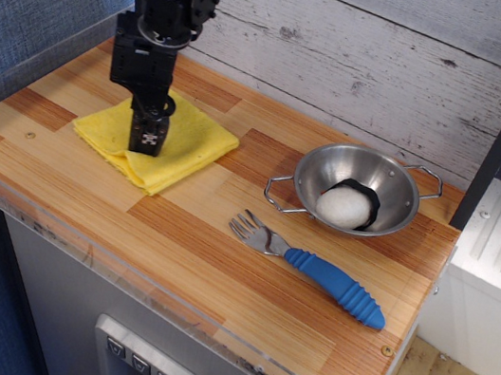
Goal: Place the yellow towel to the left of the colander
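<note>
Gripper (pixel 147 141) stands vertical over the left part of the wooden counter (pixel 218 269), its black tip pressed down onto the yellow towel (pixel 186 143). Whether the fingers actually pinch a fold of the cloth cannot be told from this view, since the tip hides the contact point.

Towel position: the cloth lies flat on the counter, folded, with layered edges showing along its front left side. It spreads out on all sides of the tip, more of it to the right and rear than to the front. The tip meets the cloth near its middle, slightly toward the front edge.

Colander (pixel 358 189) sits on the right part of the counter, well apart from the towel, with bare wood between them. Its two wire loop handles point to the front left and the rear right. A white rounded object (pixel 343 208) rests inside it against a dark piece (pixel 365 192).

Fork (pixel 314 267) with a blue ribbed handle lies in front of the colander, tines pointing left, apart from both the bowl and the towel.

Arm body (pixel 157 28) rises from the gripper toward the upper left, in front of a whitewashed plank wall (pixel 369 53).
</note>
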{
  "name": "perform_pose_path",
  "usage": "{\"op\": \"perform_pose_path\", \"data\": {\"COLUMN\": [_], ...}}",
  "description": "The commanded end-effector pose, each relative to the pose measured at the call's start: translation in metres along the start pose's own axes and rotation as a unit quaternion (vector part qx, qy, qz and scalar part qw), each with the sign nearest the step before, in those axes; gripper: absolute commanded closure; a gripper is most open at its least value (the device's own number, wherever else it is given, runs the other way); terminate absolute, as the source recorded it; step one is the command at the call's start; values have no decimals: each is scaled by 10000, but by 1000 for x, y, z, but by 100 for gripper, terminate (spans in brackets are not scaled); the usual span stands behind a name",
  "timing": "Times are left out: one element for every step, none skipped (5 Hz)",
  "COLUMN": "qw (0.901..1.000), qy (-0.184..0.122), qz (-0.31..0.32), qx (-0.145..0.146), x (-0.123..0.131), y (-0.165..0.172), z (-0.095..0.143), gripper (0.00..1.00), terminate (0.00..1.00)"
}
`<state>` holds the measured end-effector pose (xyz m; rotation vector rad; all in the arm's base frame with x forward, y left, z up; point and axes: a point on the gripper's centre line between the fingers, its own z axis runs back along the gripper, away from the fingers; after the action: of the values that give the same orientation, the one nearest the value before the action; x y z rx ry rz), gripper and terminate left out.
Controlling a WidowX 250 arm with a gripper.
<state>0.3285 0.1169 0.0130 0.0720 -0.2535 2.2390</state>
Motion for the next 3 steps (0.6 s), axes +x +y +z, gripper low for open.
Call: {"op": "perform_pose_path", "data": {"qw": [9990,9974,9953], "qy": [352,555,689], "qz": [-224,-426,-644], "qx": [-178,-186,-209], "x": [-33,-54,-71], "y": [0,-5,-7], "z": [12,13,13], "gripper": [0,0,0], "terminate": [0,0,0]}}
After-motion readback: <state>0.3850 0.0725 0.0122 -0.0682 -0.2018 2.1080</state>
